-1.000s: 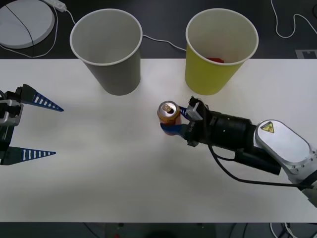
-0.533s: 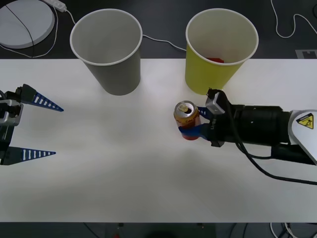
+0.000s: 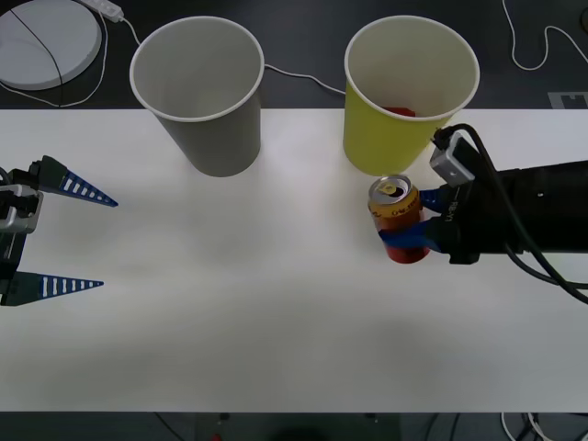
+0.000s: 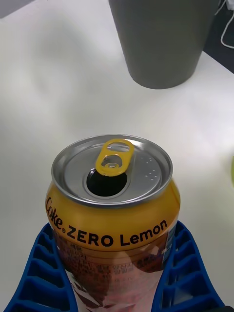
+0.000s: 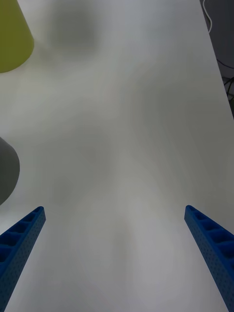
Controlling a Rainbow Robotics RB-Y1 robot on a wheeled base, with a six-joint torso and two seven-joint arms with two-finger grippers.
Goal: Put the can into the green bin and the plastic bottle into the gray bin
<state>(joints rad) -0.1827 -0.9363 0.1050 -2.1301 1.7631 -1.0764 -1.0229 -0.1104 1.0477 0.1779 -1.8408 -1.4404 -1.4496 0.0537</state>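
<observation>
Can upright, opened top up, pinched by right gripper.

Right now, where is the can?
The can is upright in the right gripper, above the table's right side just in front of the green bin.

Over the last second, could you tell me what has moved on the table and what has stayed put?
The right gripper, shut on the can, has carried it toward the robot's right, from mid-table to just in front of the green bin. The can stayed upright in the same grip. The left gripper stayed open and parked at the table's left edge, and the green bin and the gray bin have not moved.
</observation>
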